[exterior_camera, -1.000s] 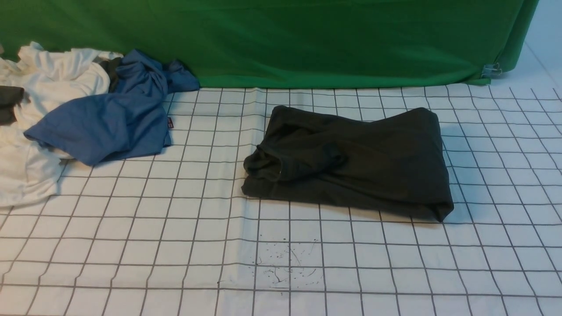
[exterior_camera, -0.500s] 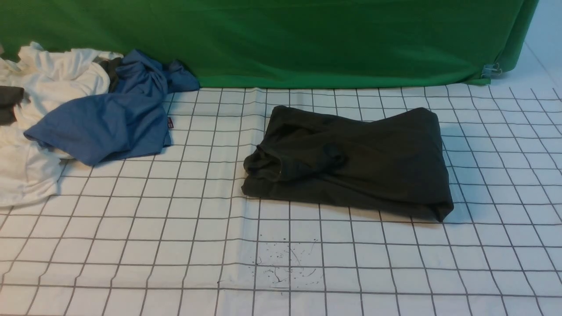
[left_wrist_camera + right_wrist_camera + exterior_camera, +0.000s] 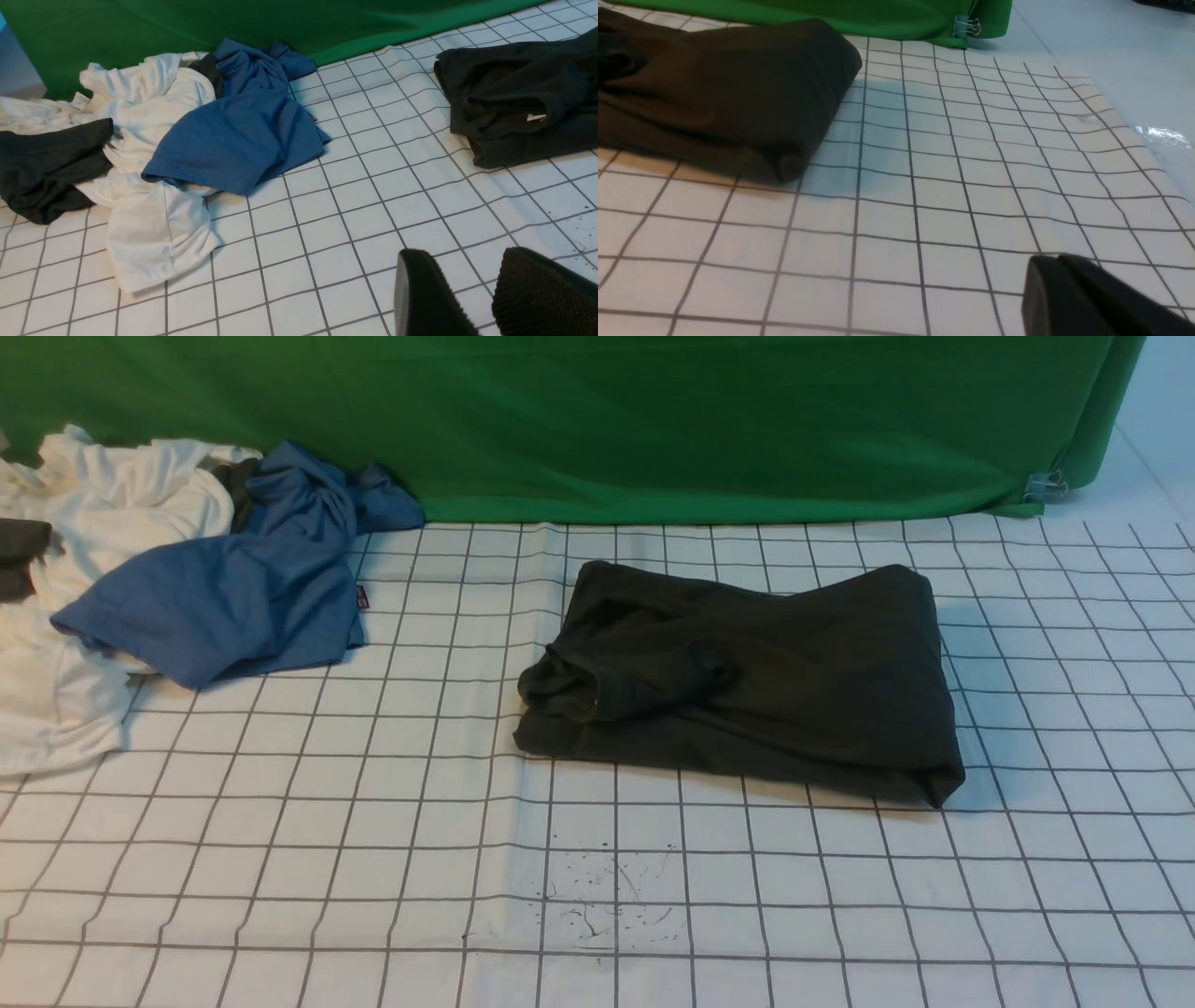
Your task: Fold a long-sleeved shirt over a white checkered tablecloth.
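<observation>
The left gripper (image 3: 486, 298), two black rubber-padded fingers, is seen only in the left wrist view, where its jaws stand slightly parted with a narrow gap between them; nothing is held, and the fingers hang over bare cloth. The right gripper (image 3: 1092, 298) appears in the right wrist view only as a single black wedge at the frame's edge, so its opening cannot be told; nothing is seen in its grasp. Neither gripper is seen in the front view.

The long-sleeved shirt (image 3: 747, 677), a dark charcoal cotton garment, is shown folded into a compact rectangular bundle, well apart from both grippers. It lies right of centre on the white checkered tablecloth (image 3: 373, 859), a white cloth with a thin grey grid. A small white neck tag (image 3: 536, 117) is visible at the collar opening, on the bundle's left end. A cluster of small dark ink specks (image 3: 607, 901) marks the cloth nearer the robot than the bundle.

At far left, a crumpled blue garment (image 3: 224, 597) is draped over a white garment (image 3: 56, 700). A green backdrop cloth (image 3: 597, 420) closes the far side.
</observation>
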